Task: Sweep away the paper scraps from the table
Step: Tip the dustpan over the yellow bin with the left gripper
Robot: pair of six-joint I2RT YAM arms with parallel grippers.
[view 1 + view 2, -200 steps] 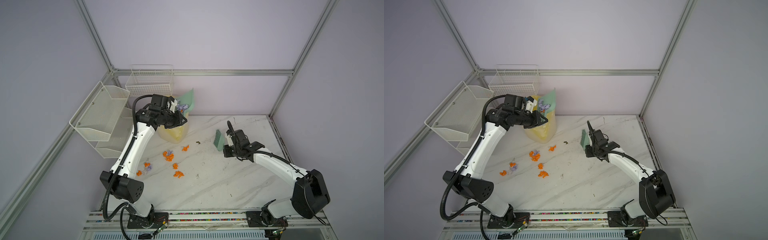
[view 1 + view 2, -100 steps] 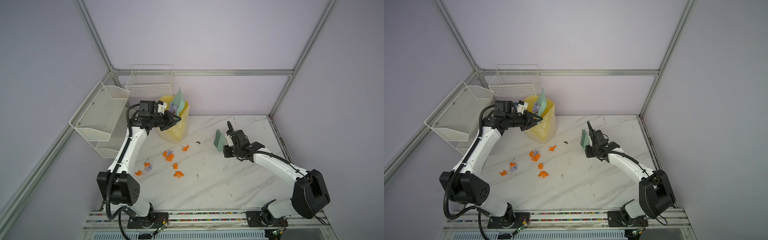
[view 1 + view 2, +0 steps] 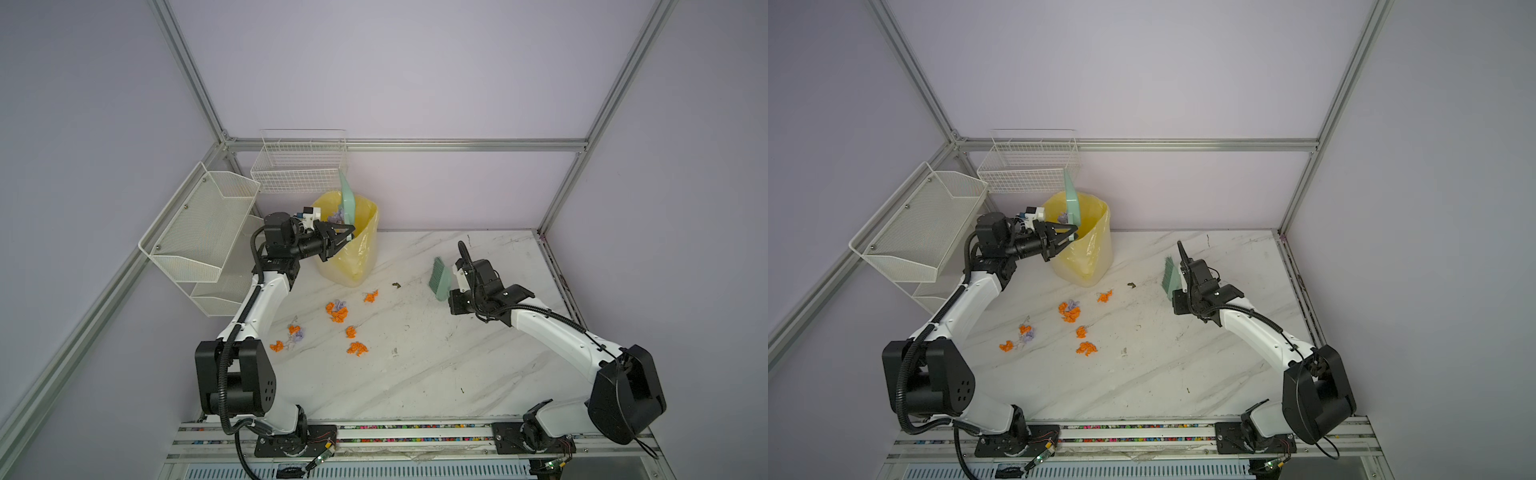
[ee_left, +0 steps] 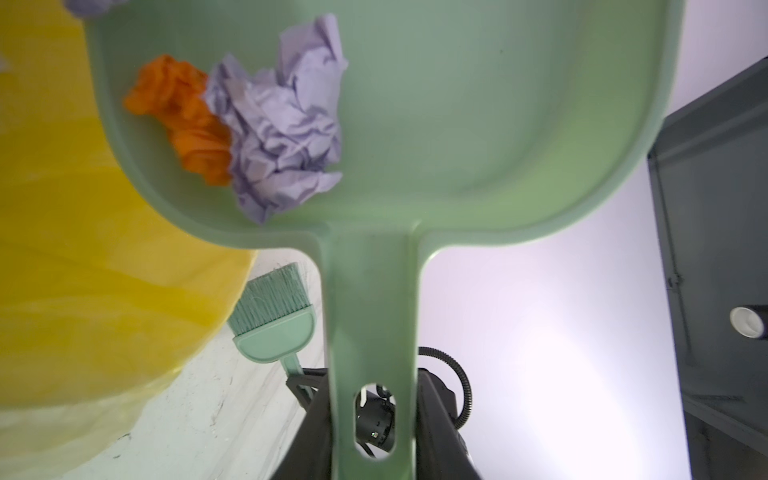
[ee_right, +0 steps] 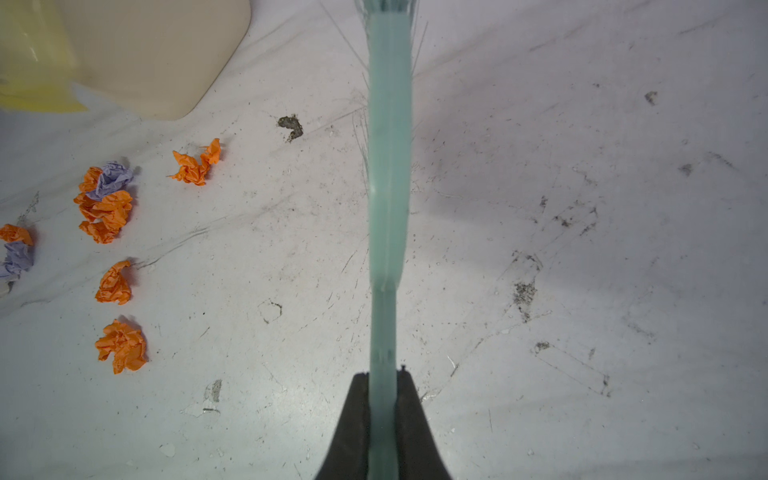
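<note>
Tipped since a second ago from a broad slant to nearly on edge above the yellow-lined bin [image 3: 357, 249], upper centre-left in both top views: the green dustpan [image 3: 347, 199], with the left wrist drawn further left. No change at the right arm.

Clamped around the dustpan's handle, the left fingers [image 4: 432, 424]. Closed likewise on the thin handle of the green brush [image 5: 388, 187], the right fingers [image 5: 351, 424], right of centre in both top views and well apart from the litter. Bristles on or off the table [image 3: 457, 374]: impossible to tell.

Emptying under way, not finished. Still in the pan, in the left wrist view: two of the paper scraps [image 4: 282, 137], one orange and one lilac, lying against the wall nearest the bin. Another lilac one at the bin's mouth, just beside the pan, in a top view [image 3: 336, 216].

Left to do, by the look of it, the larger share: about half a dozen clumps [image 3: 337, 311], mostly orange with some lilac, scattered on the table at centre-left, below the bin and between the two arms. Between them and the brush, a dark speck [image 3: 395, 284]. Likely needed: the pan back on the table, at least one more sweep, another trip to the bin.
</note>
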